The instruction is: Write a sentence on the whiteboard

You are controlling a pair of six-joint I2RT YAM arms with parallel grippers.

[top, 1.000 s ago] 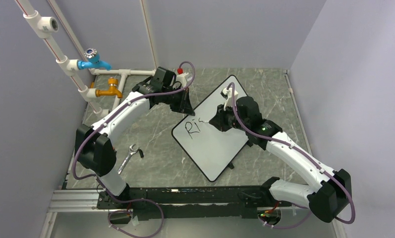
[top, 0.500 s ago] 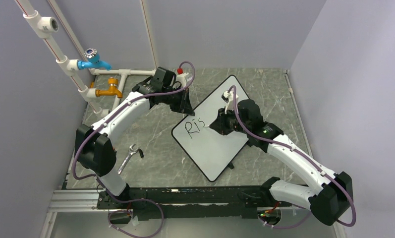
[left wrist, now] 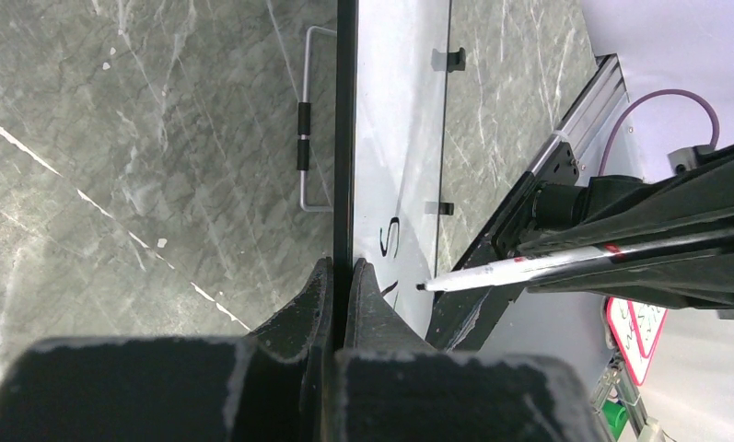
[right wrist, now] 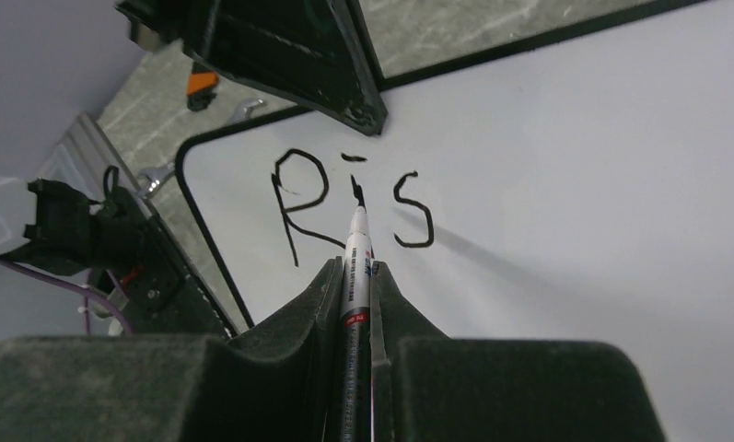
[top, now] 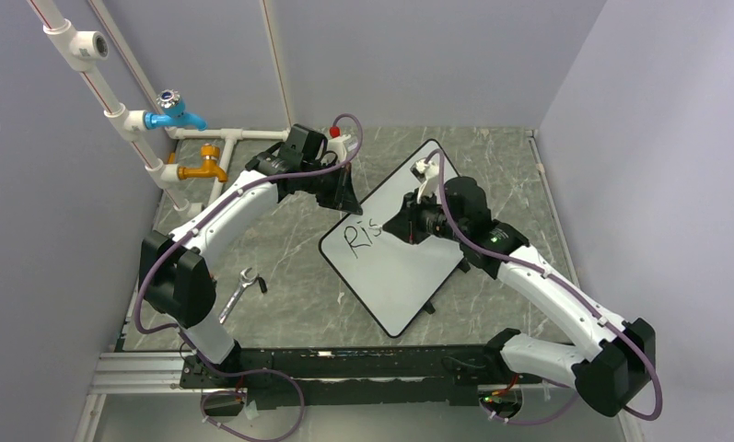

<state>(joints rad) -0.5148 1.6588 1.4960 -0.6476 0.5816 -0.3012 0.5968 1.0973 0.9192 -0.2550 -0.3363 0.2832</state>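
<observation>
New: "s" finished, sentence [top: 363,236] reads "Ris"; "e" due next. Pinched in right fingers [right wrist: 312,304], marker [right wrist: 356,267] sits by the "i"; left fingers [left wrist: 303,304] pinch whiteboard [top: 390,276] at its far-left rim.

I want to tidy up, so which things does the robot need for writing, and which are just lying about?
For the job: whiteboard, clamped by the left jaws; marker, in the right jaws; letters "Ris".
Not for the job: wrench, blue tap, orange tap, white pipes.
</observation>
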